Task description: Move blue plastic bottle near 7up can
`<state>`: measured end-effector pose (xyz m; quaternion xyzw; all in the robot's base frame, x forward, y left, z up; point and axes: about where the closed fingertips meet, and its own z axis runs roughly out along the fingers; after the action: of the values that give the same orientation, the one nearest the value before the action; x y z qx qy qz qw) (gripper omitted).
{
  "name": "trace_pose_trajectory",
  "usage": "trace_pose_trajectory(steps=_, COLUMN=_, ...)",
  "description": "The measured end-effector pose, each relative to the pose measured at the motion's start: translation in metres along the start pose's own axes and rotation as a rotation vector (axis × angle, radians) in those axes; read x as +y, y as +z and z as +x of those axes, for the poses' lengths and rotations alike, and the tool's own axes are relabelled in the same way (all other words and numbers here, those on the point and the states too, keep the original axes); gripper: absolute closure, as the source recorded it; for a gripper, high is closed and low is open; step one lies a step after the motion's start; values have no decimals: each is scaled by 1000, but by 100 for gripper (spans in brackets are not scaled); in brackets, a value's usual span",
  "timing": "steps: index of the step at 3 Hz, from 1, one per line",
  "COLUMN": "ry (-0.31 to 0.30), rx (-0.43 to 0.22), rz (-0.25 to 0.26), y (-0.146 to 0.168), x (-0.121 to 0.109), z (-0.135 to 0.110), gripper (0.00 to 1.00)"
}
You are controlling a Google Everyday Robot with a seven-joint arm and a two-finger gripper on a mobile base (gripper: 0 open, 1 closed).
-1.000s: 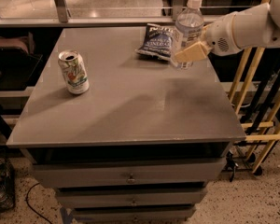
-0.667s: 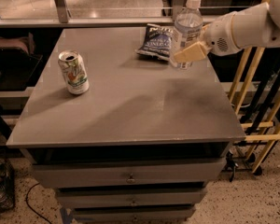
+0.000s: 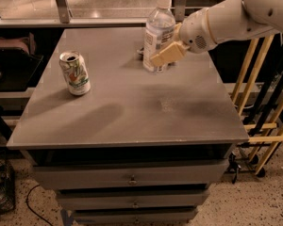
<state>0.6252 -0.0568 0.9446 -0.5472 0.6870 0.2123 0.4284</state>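
Your pincer (image 3: 162, 55) pinches the blue plastic bottle (image 3: 156, 29) at its lower half; carry it upright (low over the worktop (image 3: 132, 117)) toward the 7up can (image 3: 75, 73).

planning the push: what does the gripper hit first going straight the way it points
The gripper, back right, meets the blue plastic bottle it grips first; beyond, perhaps the 7up can, depth unclear.

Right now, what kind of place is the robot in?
Likely a lab or workshop: grey metal drawer cabinet as bench, speckled hard floor, wooden rack at right. The gripper holds the blue plastic bottle at the cabinet's far side.
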Motion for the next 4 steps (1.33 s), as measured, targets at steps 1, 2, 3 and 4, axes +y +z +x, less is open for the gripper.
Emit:
trace_pose_trajectory(steps=1, ry=-64, rx=-3, rz=-131, y=25, x=21, z=-23, gripper=100)
trace_pose_trajectory(steps=2, ry=-114, rx=17, rz=-256, y=76, x=33, z=-38, gripper=100)
trace_pose_trajectory(steps=3, ry=-138, rx=39, rz=-287, y=112, x=30, z=-41, gripper=100)
trace_pose_trajectory(steps=4, ry=-157, rx=53, rz=-315, y=145, x=29, z=-40, gripper=100)
